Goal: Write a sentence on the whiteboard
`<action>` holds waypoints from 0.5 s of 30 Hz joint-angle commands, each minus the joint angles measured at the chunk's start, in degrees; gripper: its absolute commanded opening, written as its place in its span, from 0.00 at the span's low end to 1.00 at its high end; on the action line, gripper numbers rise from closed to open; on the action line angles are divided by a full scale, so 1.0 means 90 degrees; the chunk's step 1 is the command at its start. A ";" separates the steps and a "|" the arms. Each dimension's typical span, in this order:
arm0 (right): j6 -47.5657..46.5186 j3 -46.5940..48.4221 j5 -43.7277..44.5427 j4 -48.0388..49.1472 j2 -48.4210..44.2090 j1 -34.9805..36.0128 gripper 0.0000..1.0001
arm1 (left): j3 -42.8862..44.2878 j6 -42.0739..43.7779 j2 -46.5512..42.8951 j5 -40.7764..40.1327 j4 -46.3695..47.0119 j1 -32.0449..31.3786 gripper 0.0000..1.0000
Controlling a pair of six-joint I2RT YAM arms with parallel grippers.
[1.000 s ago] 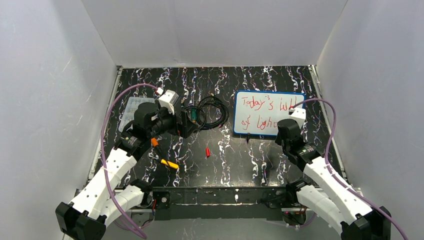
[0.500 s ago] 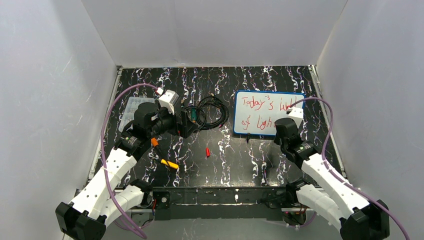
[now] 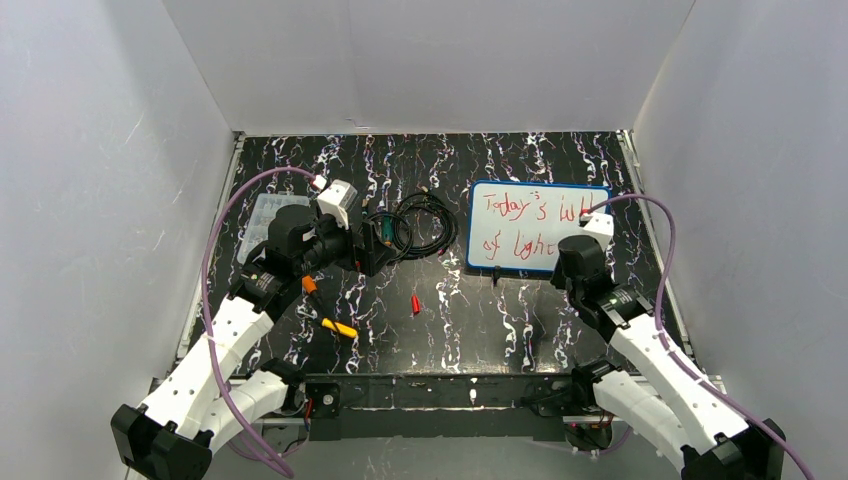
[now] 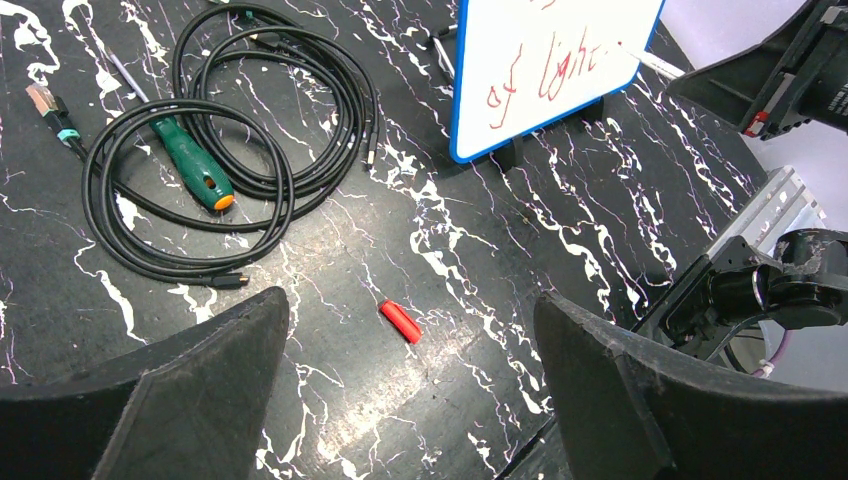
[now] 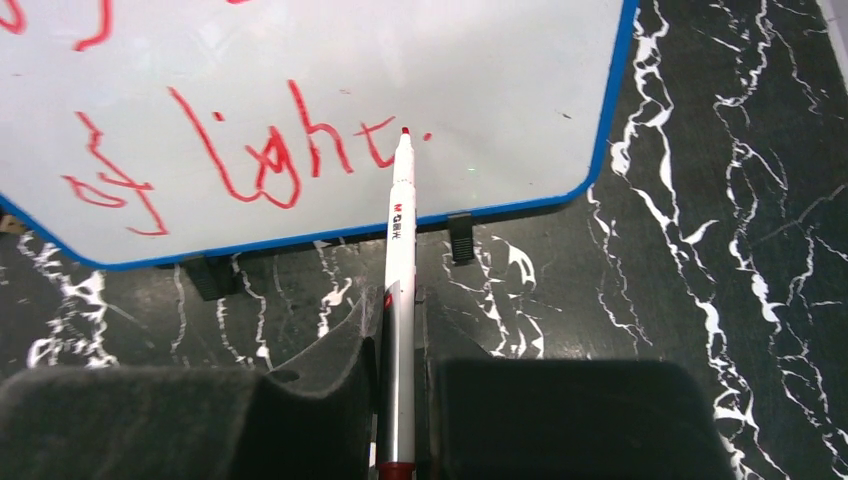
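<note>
Pinching a white marker (image 5: 400, 230) tight, right gripper (image 5: 398, 350) is holding its tip by "light" in the sentence (image 5: 260, 160) on the whiteboard (image 3: 540, 262), far right; left gripper (image 4: 408, 305) is hanging wide open, empty.

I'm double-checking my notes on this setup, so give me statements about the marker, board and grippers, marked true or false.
The right gripper is shut on a marker. True.
The marker tip is at the top line of the sentence. False: it is just right of "light", in the lower line on the whiteboard.
The left gripper holds the red cap. False: it is open, and the cap lies on the table.
A green-handled screwdriver lies among the loops of the cable coil. True.
</note>
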 commanded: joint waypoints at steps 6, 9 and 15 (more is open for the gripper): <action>-0.0427 0.0183 -0.0626 0.0957 -0.0061 -0.0039 0.01 | -0.0042 -0.0012 -0.0181 0.0069 -0.0024 0.0039 0.91; -0.0579 0.0150 -0.0592 0.1134 -0.0099 -0.0039 0.01 | -0.0034 0.0000 -0.0178 0.0065 -0.0034 0.0040 0.91; -0.0674 0.0038 -0.0409 0.1228 -0.0115 -0.0044 0.01 | -0.0034 -0.0009 -0.0191 0.0078 -0.0022 0.0040 0.91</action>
